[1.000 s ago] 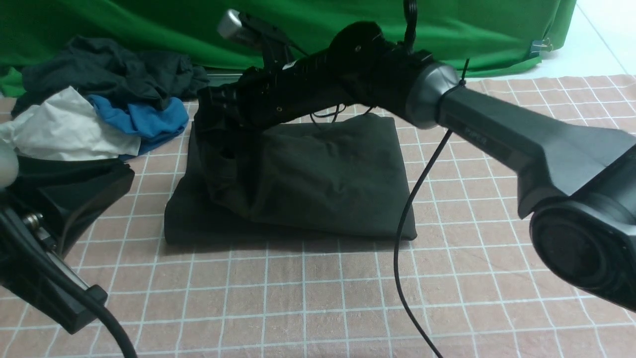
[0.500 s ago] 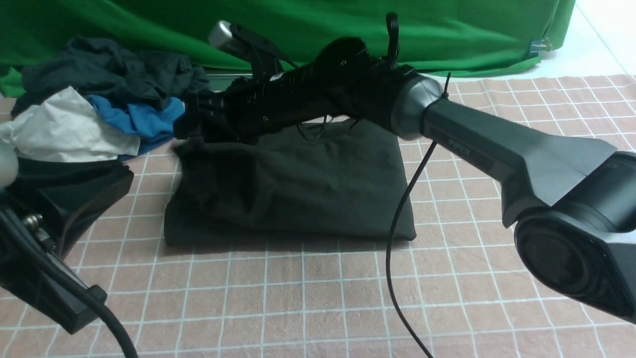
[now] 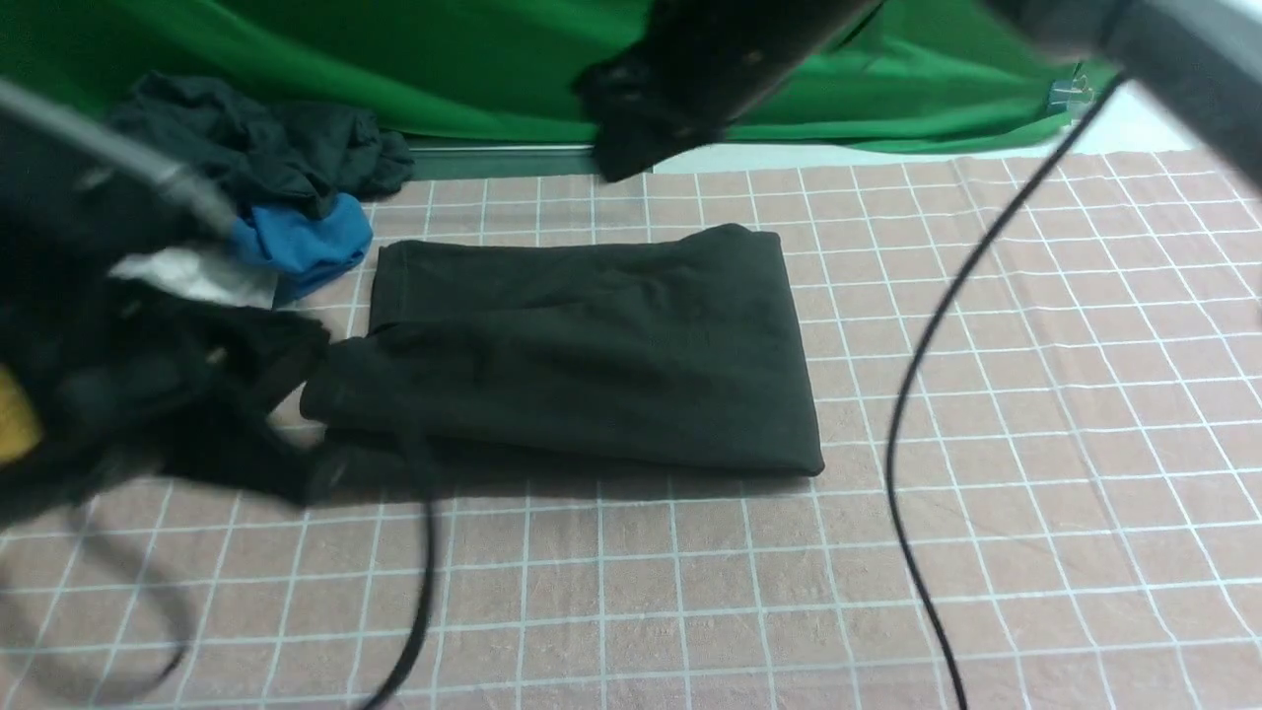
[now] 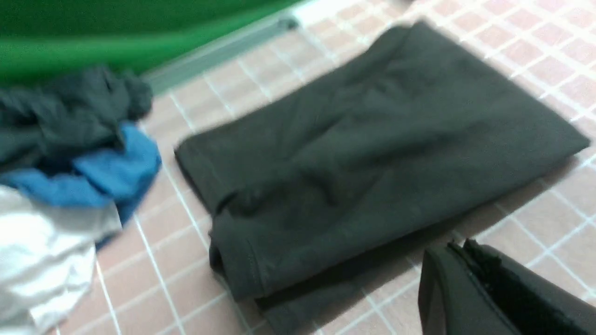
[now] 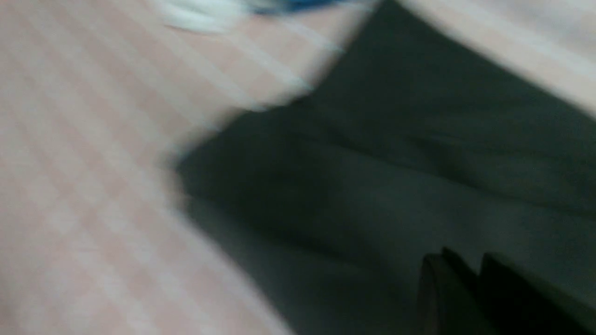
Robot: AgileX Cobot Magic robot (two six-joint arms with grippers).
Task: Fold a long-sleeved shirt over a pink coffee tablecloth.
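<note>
The long-sleeved shirt (image 3: 592, 345) lies folded into a flat black rectangle on the pink coffee tablecloth (image 3: 986, 414); no print shows. It also fills the left wrist view (image 4: 372, 139) and the right wrist view (image 5: 419, 163). My left gripper (image 4: 458, 244) is shut and empty, hovering over the cloth just off the shirt's left edge. Its arm (image 3: 148, 375) is a blur by the shirt's near left corner. My right arm (image 3: 710, 59) is raised above the shirt's far edge. My right gripper (image 5: 465, 258) hangs over the shirt, fingers together, holding nothing.
A heap of dark (image 3: 266, 158), blue (image 3: 306, 237) and white clothes sits at the far left of the tablecloth. The green backdrop (image 3: 444, 59) hangs behind. A black cable (image 3: 917, 394) dangles across the right half of the cloth.
My right gripper has let go of the shirt's left flap and risen up and back. The flap now lies flat. My left arm has swung in toward the shirt's near left corner.
</note>
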